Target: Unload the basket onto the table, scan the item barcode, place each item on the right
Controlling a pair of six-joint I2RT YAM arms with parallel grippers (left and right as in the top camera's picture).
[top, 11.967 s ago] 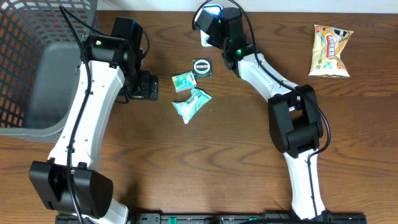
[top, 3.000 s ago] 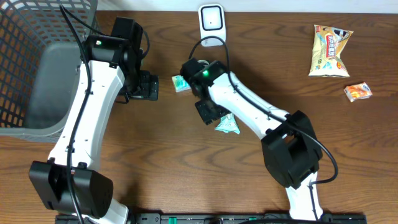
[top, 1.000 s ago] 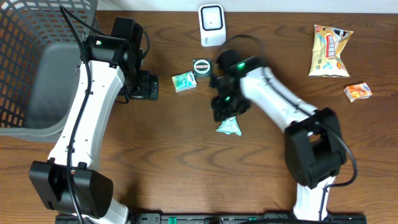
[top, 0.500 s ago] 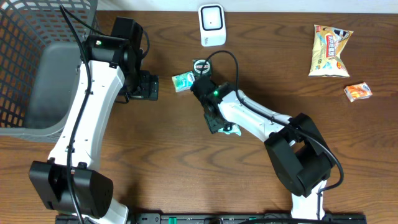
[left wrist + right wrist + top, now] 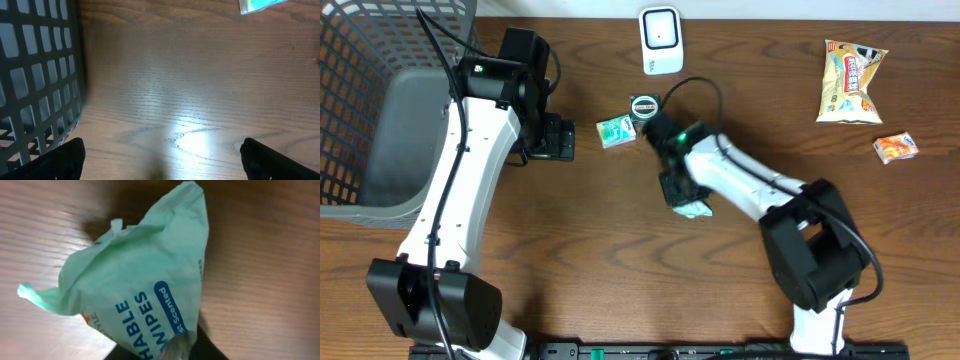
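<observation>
The right gripper (image 5: 681, 188) has shifted a little to the right in the last half second and now pinches the near end of the wipes packet (image 5: 140, 275), which lies mid-table. Bare wood runs from the packet toward the front edge. Beyond it sit a small green packet (image 5: 615, 130) and a round tin (image 5: 644, 107), then the barcode scanner (image 5: 661, 40) at the far edge, while the left gripper (image 5: 552, 138) hangs spread wide beside the wire basket (image 5: 360, 60).

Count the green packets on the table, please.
2. A small green packet lies just left of the round tin. The wipes packet is at the right gripper. The arms might hide others.
</observation>
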